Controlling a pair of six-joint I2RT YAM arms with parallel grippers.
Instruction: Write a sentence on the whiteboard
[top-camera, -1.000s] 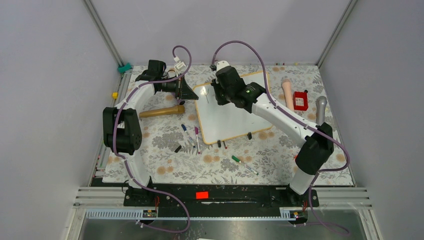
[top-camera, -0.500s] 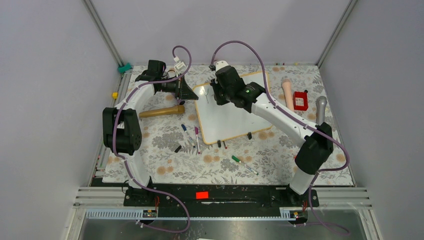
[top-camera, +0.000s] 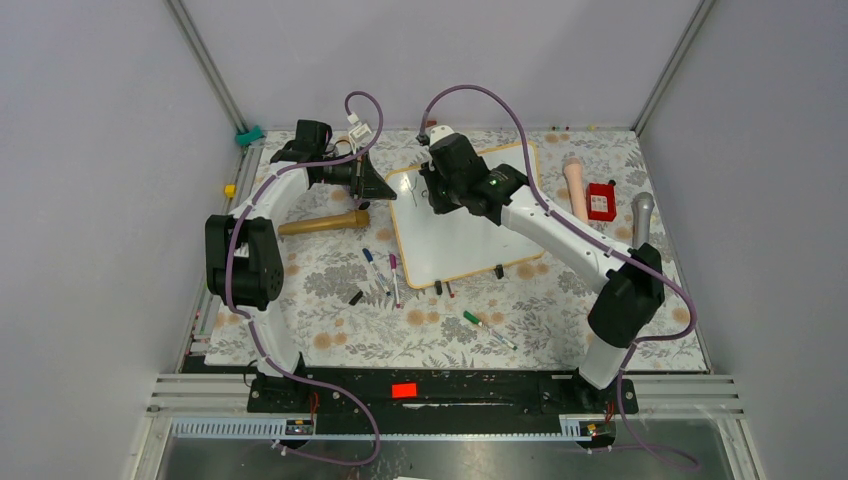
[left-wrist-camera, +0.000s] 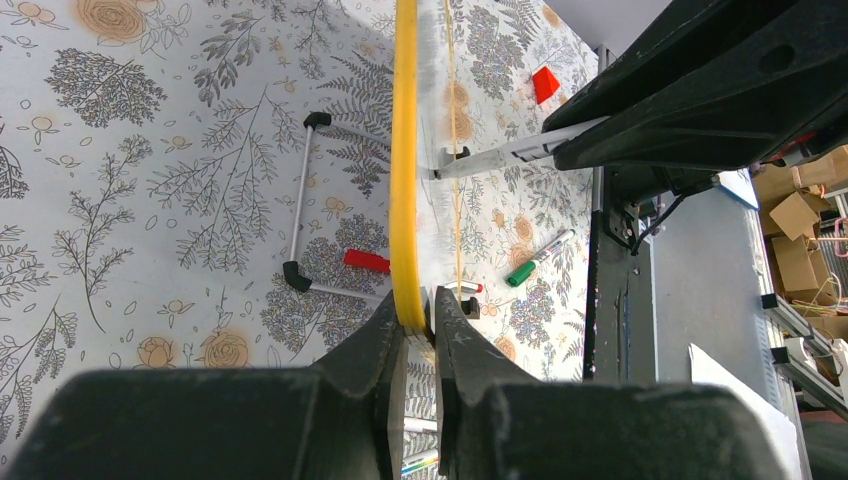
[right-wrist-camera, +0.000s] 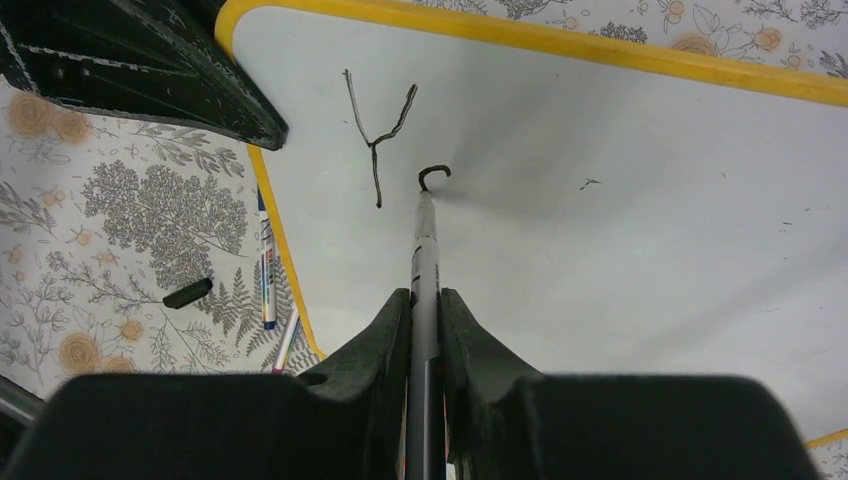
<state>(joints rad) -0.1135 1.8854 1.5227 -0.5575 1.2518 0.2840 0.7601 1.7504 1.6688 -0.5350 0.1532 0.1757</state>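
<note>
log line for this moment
left gripper shut on whiteboard frame | right gripper shut on marker, tip on board | sentence: Y plus hook

The left arm (top-camera: 268, 196) and the right arm (top-camera: 562, 236) are white tube links joined by bulky black joint housings, mounted on a long black base bar (top-camera: 450, 392). Above that bar a thin purple cable (top-camera: 497, 91) follows each arm, and a small green light (top-camera: 494, 183) glows on the right arm's black wrist. The left gripper (left-wrist-camera: 418, 312) and the right gripper (right-wrist-camera: 425, 298) have black wedge-shaped fingers.
</note>
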